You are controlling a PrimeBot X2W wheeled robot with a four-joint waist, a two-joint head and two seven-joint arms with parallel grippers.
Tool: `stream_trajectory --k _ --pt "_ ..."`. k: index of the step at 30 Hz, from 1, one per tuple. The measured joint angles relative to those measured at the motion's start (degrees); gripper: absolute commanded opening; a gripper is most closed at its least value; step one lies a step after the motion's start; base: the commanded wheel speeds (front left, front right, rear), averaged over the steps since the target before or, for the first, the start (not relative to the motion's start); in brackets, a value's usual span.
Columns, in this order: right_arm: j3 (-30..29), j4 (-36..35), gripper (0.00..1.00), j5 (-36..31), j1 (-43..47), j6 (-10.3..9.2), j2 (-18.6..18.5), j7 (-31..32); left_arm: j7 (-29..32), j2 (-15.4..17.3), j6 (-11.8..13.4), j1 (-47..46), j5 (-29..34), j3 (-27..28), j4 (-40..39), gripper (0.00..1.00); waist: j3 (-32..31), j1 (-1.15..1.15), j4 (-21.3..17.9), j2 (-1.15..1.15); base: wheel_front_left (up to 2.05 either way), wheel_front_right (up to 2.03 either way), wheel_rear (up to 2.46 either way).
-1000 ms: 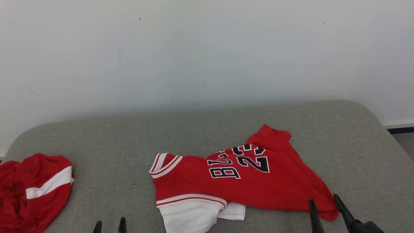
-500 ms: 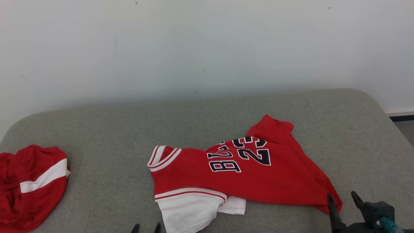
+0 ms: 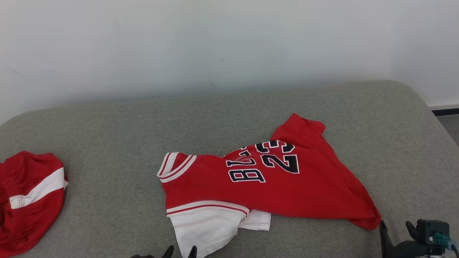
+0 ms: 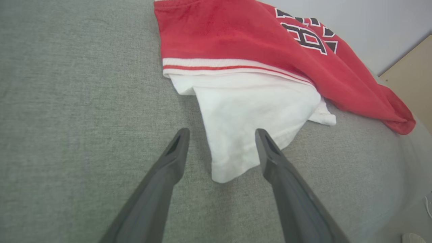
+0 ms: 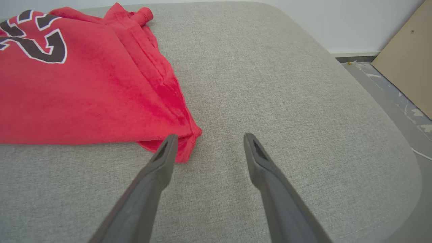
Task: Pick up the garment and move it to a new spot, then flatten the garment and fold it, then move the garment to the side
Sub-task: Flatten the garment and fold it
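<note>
Head view showed the red garment (image 3: 272, 186) lying lengthwise, left to right, by the near edge of the grey cushion (image 3: 107, 122), while the wrist views added that the left gripper (image 4: 221, 133), jaws apart, framed its white flap (image 4: 243, 128) and the right gripper (image 5: 207, 138) (likewise spread) had its red corner (image 5: 187, 133) at one finger.

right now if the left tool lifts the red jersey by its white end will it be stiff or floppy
Likely floppy: the red jersey lies creased and bunched, so it should drape from the white end. Probably light, being thin cloth. It may drag on the textured grey surface.
</note>
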Motion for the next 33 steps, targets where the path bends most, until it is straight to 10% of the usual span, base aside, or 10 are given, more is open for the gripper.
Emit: stream_trajectory --k 24,26,27,29,31,33 --pt "1.0 17.7 1.00 2.0 -11.9 0.00 0.3 0.0 -0.6 0.0 0.0 -7.3 -3.1 -5.4 8.0 0.90 4.8 -0.01 -0.1 0.00 0.00 0.00 0.00" --pt "1.3 18.6 0.84 2.1 -12.3 0.00 0.2 -0.3 -0.7 0.0 0.0 -7.5 -3.3 -5.6 8.1 0.48 5.1 -0.01 0.0 0.00 0.00 0.00 0.00" --pt "1.3 18.9 0.48 2.2 -12.6 0.00 0.1 -0.5 -0.8 0.0 0.0 -7.6 -3.3 -5.6 8.1 0.22 5.2 -0.01 0.1 0.00 0.00 0.00 0.00" --pt "1.4 19.4 0.27 2.4 -13.1 0.00 0.1 -1.3 -0.9 0.1 0.0 -7.8 -3.3 -5.7 8.1 0.00 5.4 -0.01 0.2 0.00 0.00 0.00 0.00" --pt "1.3 19.8 0.02 2.6 -13.3 0.00 0.1 -2.1 -0.9 0.1 -0.1 -7.8 -3.3 -5.9 7.9 0.00 5.4 -0.01 0.1 0.00 0.00 0.00 0.00" --pt "1.4 20.3 0.00 3.1 -13.6 0.00 0.0 -2.7 -0.9 0.1 -0.4 -7.8 -3.4 -5.9 7.7 0.00 5.4 0.00 0.1 0.00 0.00 0.00 0.00"
